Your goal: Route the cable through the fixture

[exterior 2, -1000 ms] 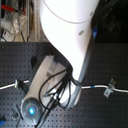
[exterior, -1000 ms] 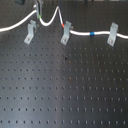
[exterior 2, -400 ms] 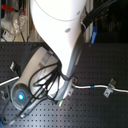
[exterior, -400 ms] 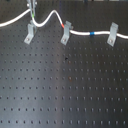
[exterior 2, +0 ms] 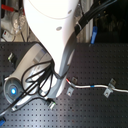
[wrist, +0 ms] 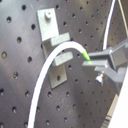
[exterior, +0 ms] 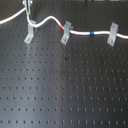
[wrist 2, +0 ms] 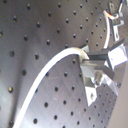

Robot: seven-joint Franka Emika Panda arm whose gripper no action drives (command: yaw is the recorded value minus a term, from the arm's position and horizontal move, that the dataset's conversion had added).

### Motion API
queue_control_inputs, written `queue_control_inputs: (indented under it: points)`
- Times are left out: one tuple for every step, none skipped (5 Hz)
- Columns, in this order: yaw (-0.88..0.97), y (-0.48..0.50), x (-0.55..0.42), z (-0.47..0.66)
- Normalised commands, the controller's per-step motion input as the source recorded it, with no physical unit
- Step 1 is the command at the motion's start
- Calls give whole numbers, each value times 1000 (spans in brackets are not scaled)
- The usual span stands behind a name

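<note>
Here, a white cable runs across the far edge of a black perforated table in the first exterior view. Three small grey clip brackets stand in a row along it. The left fixture sits at about ten o'clock in that picture, the middle bracket near twelve, and the right bracket toward two o'clock. The cable already rests in the middle and right brackets, with a red band just beside the middle one and a blue band between the two. Just above the left fixture, the gripper comes down from the top edge, clenched on the cable. In the first wrist view, its fingers pinch the cord at a green band, and the cord arcs beside the fixture's fork rather than seated in it. In the second exterior view, the robot arm fills much of the left half of the picture.
</note>
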Motion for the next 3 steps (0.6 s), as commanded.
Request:
queue_control_inputs:
  points:
    - [483,105,-148,344]
    - [514,96,-218,285]
    - [0,-1,9,49]
